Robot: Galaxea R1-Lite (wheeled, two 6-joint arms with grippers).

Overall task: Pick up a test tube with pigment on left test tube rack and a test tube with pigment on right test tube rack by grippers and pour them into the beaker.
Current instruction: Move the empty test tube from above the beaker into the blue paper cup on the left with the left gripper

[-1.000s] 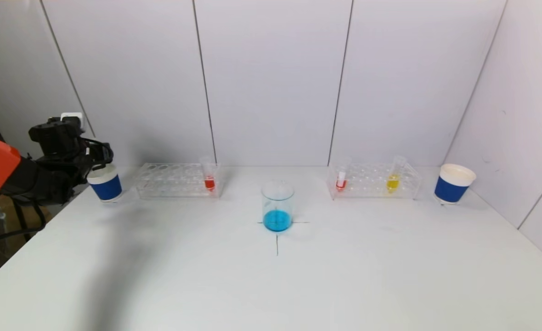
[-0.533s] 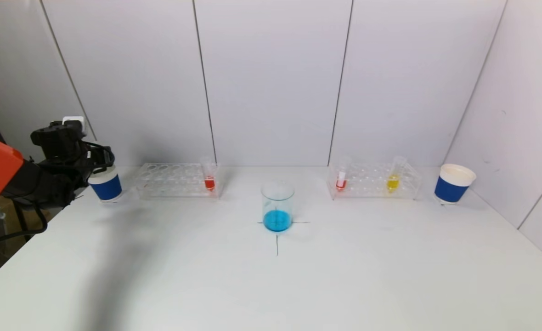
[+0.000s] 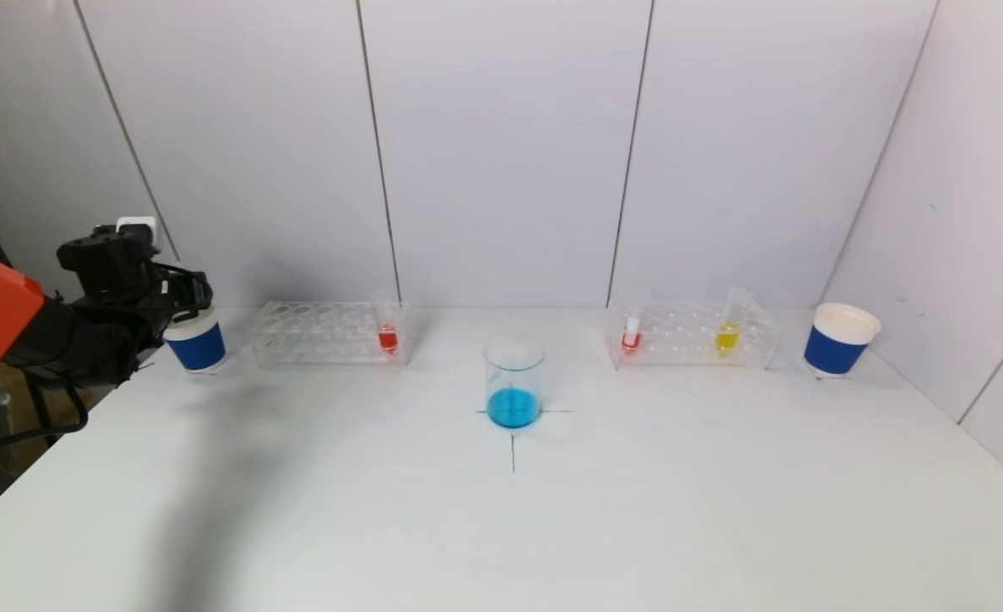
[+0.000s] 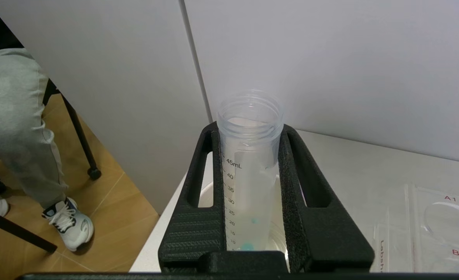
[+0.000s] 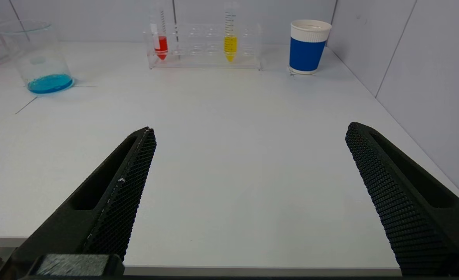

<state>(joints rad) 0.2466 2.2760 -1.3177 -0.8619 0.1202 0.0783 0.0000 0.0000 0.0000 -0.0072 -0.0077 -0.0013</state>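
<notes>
The glass beaker holds blue liquid at the table's middle. The left rack holds one red tube. The right rack holds a red tube and a yellow tube. My left gripper is at the far left, shut on a nearly empty test tube with blue drops near its bottom, held upright with its lower end in the left blue paper cup. My right gripper is open and empty above the table's front edge, out of the head view.
A second blue paper cup stands right of the right rack. White walls close the back and right sides. Beyond the table's left edge are a person's legs and chair legs.
My left gripper has sunk slightly with the tube into the left cup. Nothing else has moved.
</notes>
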